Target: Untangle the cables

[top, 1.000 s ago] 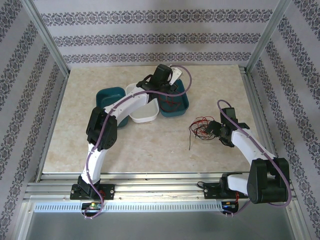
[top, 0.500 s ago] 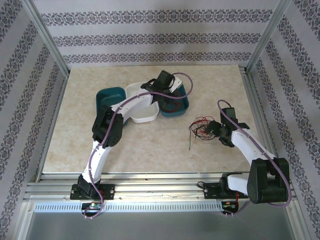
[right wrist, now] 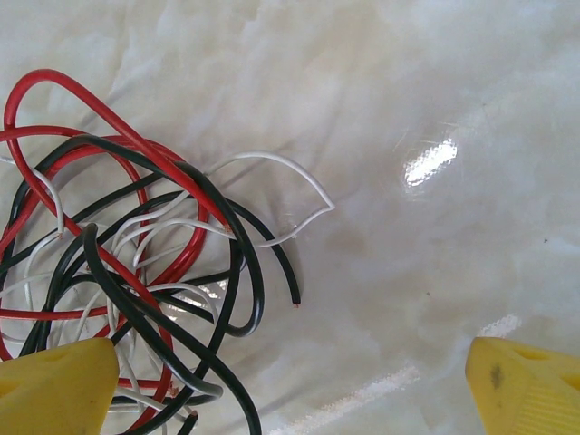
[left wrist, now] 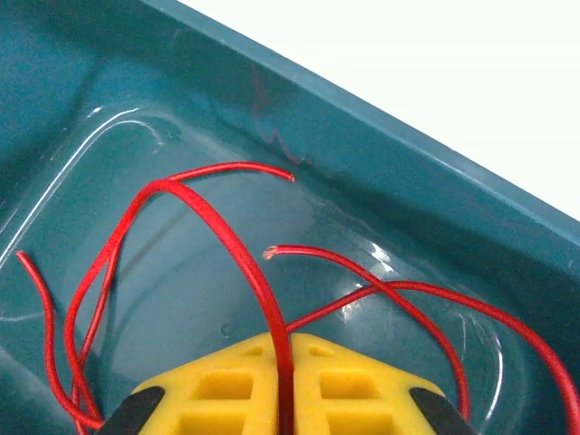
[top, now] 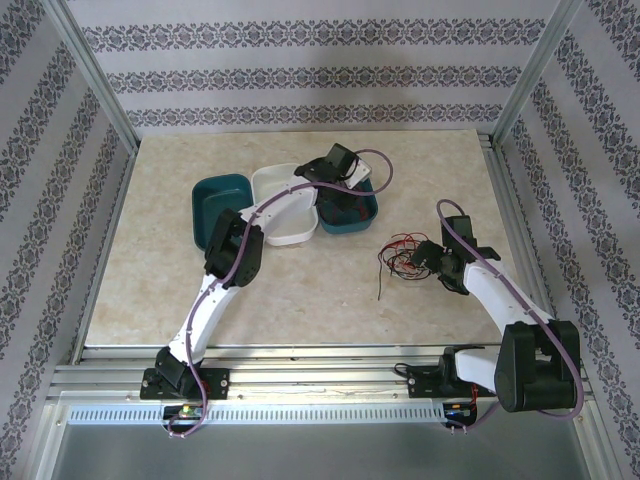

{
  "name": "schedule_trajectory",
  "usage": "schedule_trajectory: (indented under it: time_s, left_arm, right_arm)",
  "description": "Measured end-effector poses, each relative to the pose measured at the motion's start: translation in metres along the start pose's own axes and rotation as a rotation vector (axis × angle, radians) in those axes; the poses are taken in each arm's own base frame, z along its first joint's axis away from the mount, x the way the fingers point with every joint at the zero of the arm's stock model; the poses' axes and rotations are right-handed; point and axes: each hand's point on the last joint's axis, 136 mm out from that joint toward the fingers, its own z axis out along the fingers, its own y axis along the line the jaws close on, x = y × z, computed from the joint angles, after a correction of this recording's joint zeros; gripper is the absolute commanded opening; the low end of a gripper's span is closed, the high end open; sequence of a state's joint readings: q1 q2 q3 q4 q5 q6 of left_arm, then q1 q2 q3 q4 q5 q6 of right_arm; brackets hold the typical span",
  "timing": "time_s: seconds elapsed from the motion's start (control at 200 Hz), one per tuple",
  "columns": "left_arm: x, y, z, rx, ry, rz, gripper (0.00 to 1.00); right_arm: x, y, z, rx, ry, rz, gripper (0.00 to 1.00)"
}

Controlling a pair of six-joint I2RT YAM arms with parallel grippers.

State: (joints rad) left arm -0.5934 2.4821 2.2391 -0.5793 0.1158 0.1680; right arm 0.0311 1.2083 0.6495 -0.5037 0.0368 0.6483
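the left pincer (left wrist: 285, 399) is pinching a thin red wire (left wrist: 217, 217) inside the far teal plastic bin (left wrist: 390, 154), likely sorting it away; the right pincer (right wrist: 292, 394) is gaping wide over the tangled red, black and white cables (right wrist: 136, 263) on the tabletop (right wrist: 435, 91), nearer right.

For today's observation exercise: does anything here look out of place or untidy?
Yes. Red, black and white wires lie knotted in a heap on the table beside the open right claw; more red wires sprawl loose in the teal bin.
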Motion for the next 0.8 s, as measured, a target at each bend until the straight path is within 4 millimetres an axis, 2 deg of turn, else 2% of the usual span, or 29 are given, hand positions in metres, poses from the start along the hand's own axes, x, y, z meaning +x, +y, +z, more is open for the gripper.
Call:
schedule_trajectory:
  time_s: [0.075, 0.175, 0.44, 0.53, 0.64, 0.804]
  left_arm:
    - [0.002, -0.001, 0.008, 0.006, 0.011, 0.005, 0.17]
    - [0.008, -0.002, 0.018, 0.013, 0.034, 0.011, 0.37]
    - [0.015, -0.003, 0.025, 0.018, 0.061, 0.017, 0.44]
    - [0.012, -0.002, 0.022, 0.017, 0.054, 0.017, 0.5]
    - [0.008, -0.001, 0.015, 0.011, 0.049, 0.012, 0.65]
    - [-0.011, 0.008, -0.012, -0.035, 0.011, 0.007, 0.88]
  right_arm:
    - [0.001, -0.001, 0.0, 0.002, 0.002, 0.0, 0.98]
    - [0.001, -0.001, 0.0, 0.001, 0.001, 0.0, 0.98]
    - [-0.003, 0.002, -0.006, -0.018, -0.024, 0.001, 0.98]
    - [-0.004, 0.003, -0.009, -0.027, -0.036, 0.002, 0.98]
    - [-0.006, 0.004, -0.013, -0.037, -0.049, 0.002, 0.98]
    - [-0.009, 0.006, -0.019, -0.053, -0.07, 0.003, 0.98]
